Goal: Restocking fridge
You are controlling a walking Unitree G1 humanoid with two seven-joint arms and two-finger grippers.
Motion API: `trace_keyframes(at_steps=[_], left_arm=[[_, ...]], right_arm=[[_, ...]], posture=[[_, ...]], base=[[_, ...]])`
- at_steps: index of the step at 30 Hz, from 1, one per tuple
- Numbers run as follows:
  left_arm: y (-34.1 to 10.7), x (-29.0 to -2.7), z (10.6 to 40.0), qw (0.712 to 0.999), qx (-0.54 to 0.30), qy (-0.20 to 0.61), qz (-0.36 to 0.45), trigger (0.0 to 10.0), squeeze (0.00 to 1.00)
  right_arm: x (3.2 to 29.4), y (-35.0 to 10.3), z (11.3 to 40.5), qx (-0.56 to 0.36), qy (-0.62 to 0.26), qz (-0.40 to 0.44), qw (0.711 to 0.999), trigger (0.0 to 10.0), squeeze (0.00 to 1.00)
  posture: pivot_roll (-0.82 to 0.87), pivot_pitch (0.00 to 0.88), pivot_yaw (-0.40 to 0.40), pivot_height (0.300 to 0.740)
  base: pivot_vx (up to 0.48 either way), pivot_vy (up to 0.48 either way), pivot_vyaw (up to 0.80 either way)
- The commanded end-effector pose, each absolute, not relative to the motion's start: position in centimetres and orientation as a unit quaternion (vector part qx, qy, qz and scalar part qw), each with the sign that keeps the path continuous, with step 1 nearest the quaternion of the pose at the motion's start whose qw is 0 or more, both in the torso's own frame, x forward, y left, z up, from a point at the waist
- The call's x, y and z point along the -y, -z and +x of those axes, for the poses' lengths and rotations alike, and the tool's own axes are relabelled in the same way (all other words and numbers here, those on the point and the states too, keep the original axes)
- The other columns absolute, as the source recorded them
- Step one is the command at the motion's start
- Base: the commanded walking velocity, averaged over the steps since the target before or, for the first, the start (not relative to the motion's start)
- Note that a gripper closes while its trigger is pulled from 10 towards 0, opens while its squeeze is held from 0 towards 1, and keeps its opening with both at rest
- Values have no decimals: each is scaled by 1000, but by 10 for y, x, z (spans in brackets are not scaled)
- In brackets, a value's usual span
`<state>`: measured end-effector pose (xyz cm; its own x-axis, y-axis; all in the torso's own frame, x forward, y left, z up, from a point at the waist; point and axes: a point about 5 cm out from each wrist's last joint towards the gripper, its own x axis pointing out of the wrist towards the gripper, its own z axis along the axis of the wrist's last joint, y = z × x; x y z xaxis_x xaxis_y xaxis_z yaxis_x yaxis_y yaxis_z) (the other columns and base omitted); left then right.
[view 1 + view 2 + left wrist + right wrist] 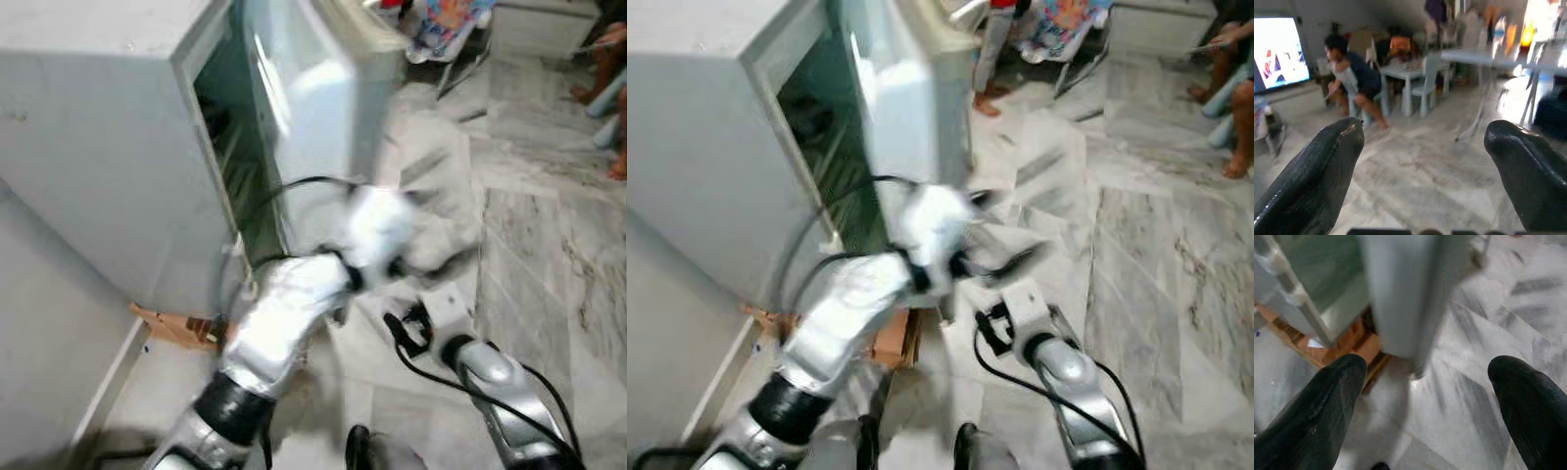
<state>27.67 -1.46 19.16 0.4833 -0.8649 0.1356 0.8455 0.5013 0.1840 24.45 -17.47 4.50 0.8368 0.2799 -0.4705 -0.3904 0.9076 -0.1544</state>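
The tall pale-grey fridge door [313, 108] in the upper middle should be swung wider slowly — the left gripper [1422, 147] and right gripper [1425, 396] are spread wide, holding nothing.

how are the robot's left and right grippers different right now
The left gripper points out across the marble floor toward a person at a small table; the right gripper points at the bottom edge of the fridge door. The left arm is raised nearer the door; the right sits lower. Both are open and hold nothing.
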Motion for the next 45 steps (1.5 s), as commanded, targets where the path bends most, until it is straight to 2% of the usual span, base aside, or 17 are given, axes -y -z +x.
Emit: trace_keyframes(at_steps=[1,2,6,10,23,27,30,32,33,37,45], left_arm=[[-173,-9,293,893,63,444,36,10000,0],[-173,-21,301,907,59,416,31,10000,0],[-172,-41,308,923,61,379,36,10000,0],[-164,-62,303,938,51,341,38,10000,0],[-146,-90,297,956,29,291,37,10000,0],[-140,-111,294,965,18,259,48,10000,0],[-123,-155,283,984,-15,168,65,10000,0],[-119,-164,280,986,-22,148,69,10000,0],[-113,-180,274,990,-36,112,74,10000,0],[-104,-206,262,993,-59,51,89,10000,0],[-101,-214,243,992,-71,5,106,10000,0]], right_arm=[[181,-40,239,-244,-173,-123,946,10000,0],[181,-39,237,-246,-174,-122,946,10000,0],[179,-38,238,-247,-176,-116,946,10000,0],[177,-38,239,-243,-177,-116,947,10000,0],[177,-38,240,-243,-183,-116,945,10000,0],[178,-47,245,-211,-158,-114,958,10000,0],[173,-75,261,-136,-115,-79,981,10000,0],[171,-79,263,-126,-113,-73,983,10000,0],[165,-86,267,-105,-112,-62,986,10000,0],[155,-97,273,-70,-118,-41,990,10000,0],[165,-105,280,-47,-98,-37,993,10000,0]], posture=[[-63,145,16,740],[-60,145,17,740],[-53,143,19,740],[-52,143,19,740],[-43,142,12,740],[-42,139,16,740],[-30,138,16,740],[-30,138,16,740],[-22,138,16,740],[2,136,14,740],[48,146,23,740]], base=[[0,0,0],[0,0,0],[0,0,0],[0,-187,0],[0,-458,0],[0,-420,0],[0,-409,0],[0,-409,0],[0,-405,0],[142,-387,0],[376,-198,0]])
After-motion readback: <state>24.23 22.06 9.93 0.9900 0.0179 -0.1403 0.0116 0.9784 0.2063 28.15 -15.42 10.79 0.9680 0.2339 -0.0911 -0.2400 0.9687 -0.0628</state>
